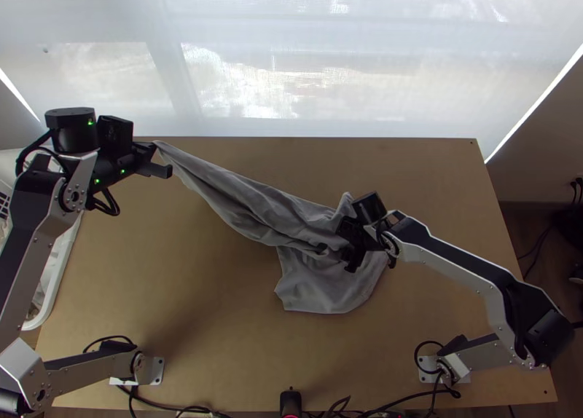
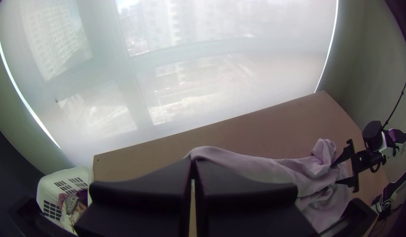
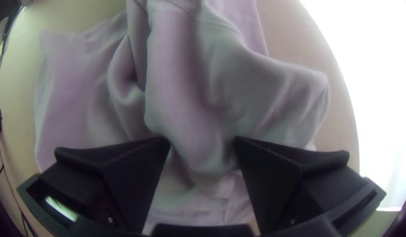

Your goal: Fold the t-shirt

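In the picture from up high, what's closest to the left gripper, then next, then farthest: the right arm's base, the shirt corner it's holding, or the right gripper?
1. Shirt corner: right at the left gripper.
2. Right gripper: across the table, over the bunched part of the shirt.
3. Right arm's base: farthest, at the lower right.

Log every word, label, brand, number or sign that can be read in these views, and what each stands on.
No readable text at all.
T-shirt: no lettering or label to be made out.
Table: none seen.
Left gripper and right gripper: none legible.
White basket: none legible.
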Controlling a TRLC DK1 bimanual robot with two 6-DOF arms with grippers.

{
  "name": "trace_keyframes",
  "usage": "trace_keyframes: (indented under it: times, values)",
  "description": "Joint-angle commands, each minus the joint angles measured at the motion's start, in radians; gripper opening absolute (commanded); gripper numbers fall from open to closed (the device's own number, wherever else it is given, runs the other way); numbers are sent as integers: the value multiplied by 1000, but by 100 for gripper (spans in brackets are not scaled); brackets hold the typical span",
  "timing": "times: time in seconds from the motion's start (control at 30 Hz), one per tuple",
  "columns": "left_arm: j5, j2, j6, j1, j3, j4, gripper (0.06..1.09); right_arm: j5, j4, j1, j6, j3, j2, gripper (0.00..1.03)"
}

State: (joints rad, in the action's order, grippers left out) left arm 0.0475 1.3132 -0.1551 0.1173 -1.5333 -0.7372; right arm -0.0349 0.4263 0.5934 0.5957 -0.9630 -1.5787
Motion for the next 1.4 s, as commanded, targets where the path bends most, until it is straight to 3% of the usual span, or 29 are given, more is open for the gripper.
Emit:
trace_keyframes:
  times: [0.0, 0.13, 0.4, 0.67, 1.07, 1.37]
  values:
    - [0, -6, -3, -2, 2, -2, 9, 1, -17, 20, -25, -45, -10, 36]
    - [0, -9, -3, -2, 2, -5, 9, 3, -17, 13, -36, -63, -1, 3]
    - [2, -20, -3, -2, -7, -5, 9, 3, -8, -30, -71, -72, 109, 3]
    - [0, -60, -4, -10, -64, -14, 9, 3, 155, -150, -82, -192, 252, 3]
    - [-3, -78, -63, -36, -367, -87, 9, 6, 402, -360, -14, -707, 316, 3]
    - [-12, -249, -175, -19, -447, -80, 9, 66, 417, -357, 39, -862, 477, 3]
